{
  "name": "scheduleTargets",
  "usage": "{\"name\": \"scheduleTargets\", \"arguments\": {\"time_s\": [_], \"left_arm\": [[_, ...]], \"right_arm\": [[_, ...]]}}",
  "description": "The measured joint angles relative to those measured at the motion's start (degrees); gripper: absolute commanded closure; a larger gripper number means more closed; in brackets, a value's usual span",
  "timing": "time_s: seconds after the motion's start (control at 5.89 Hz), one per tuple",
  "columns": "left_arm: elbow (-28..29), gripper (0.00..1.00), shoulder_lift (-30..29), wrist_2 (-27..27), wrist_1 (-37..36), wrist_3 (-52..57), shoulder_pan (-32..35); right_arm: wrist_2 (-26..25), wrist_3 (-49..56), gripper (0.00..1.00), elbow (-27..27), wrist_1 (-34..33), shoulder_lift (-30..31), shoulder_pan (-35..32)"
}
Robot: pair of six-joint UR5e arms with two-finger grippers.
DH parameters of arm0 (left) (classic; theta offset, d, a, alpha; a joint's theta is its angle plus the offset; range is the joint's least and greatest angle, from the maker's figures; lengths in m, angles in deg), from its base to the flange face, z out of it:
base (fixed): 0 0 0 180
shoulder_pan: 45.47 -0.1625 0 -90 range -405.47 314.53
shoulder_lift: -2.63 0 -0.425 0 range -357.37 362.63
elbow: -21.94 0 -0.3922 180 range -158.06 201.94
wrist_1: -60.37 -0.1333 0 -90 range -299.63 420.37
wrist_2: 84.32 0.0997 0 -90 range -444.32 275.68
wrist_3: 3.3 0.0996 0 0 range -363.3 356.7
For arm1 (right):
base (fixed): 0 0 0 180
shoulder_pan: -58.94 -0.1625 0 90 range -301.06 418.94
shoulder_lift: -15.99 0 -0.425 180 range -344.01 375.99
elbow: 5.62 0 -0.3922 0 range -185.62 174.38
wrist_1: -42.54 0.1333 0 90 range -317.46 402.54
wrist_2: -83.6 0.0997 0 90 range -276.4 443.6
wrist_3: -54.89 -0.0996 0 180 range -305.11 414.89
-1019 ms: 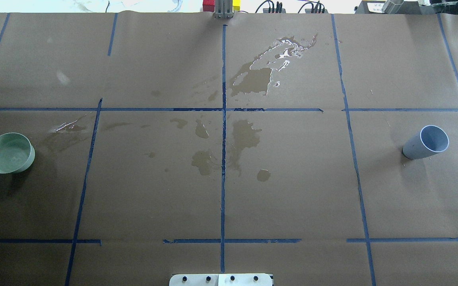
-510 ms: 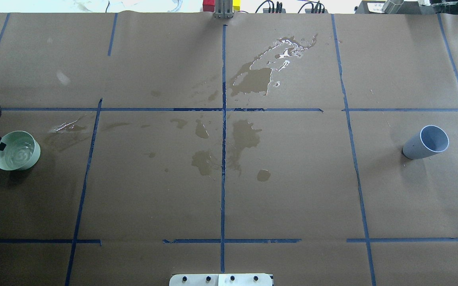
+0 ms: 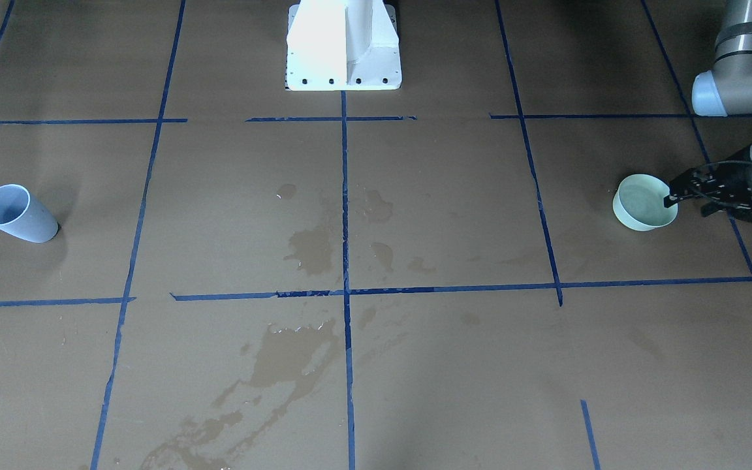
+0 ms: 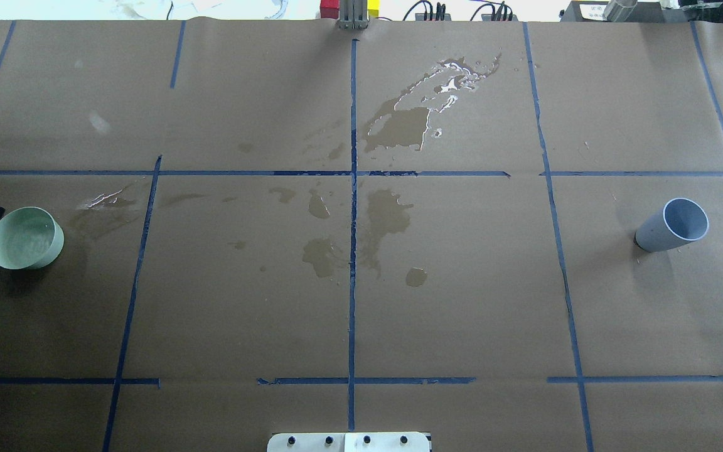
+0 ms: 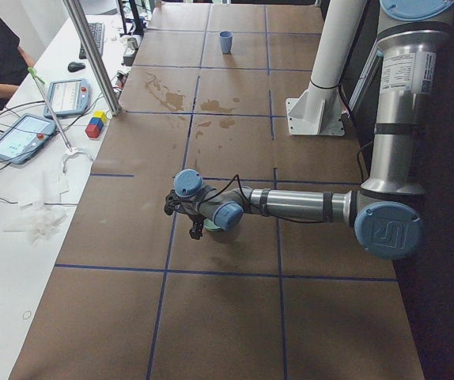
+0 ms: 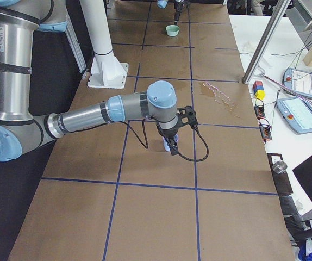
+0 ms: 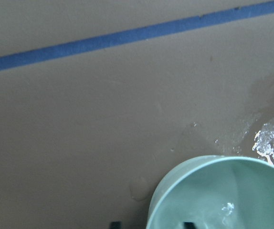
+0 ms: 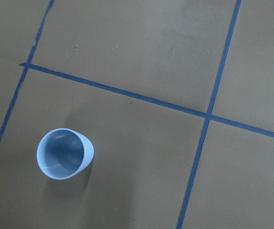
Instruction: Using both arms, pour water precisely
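A pale green bowl (image 4: 55, 246) stands at the table's left and holds water (image 7: 227, 208), which shows as a faint sheen. My left gripper (image 3: 671, 198) is low at the bowl's rim. In the left wrist view its fingertips (image 7: 188, 224) straddle the rim (image 7: 184, 170) with a gap on each side, so it is open. A pale blue cup (image 4: 675, 226) stands upright at the far right, also in the right wrist view (image 8: 64, 153). My right gripper (image 6: 170, 144) shows only in the exterior right view, raised near the cup. I cannot tell whether it is open or shut.
Dark wet stains (image 4: 393, 125) and puddles lie around the table's middle on the brown paper with its blue tape grid. The white pedestal (image 3: 343, 46) stands at the robot's edge. Tablets (image 5: 21, 136), coloured blocks (image 5: 95, 123) and a seated person are beyond the far edge.
The green bowl, held tilted and higher a second ago, has come down and now stands on the table. My left gripper has let go of its rim and drawn back a little.
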Motion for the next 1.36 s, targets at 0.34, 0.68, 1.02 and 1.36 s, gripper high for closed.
{"name": "scheduleTargets", "arguments": {"time_s": [0.34,0.68,1.02,1.36], "left_arm": [[-2.95,0.00,0.87,-0.97,-1.12,3.59,10.11],[-4.72,0.00,1.16,-0.99,-12.86,16.03,18.40],[-6.27,0.00,0.92,-0.90,-26.19,25.76,23.76],[-8.10,0.00,1.02,1.06,-34.09,28.25,24.24]], "right_arm": [[-3.83,-0.04,0.00,-0.15,-0.50,0.00,0.00],[-6.21,-0.02,0.00,-2.70,-3.19,0.32,0.02],[-6.22,0.25,0.00,-4.00,-4.54,2.62,1.19],[-5.68,0.06,0.00,-4.82,-4.40,3.42,2.19]]}}
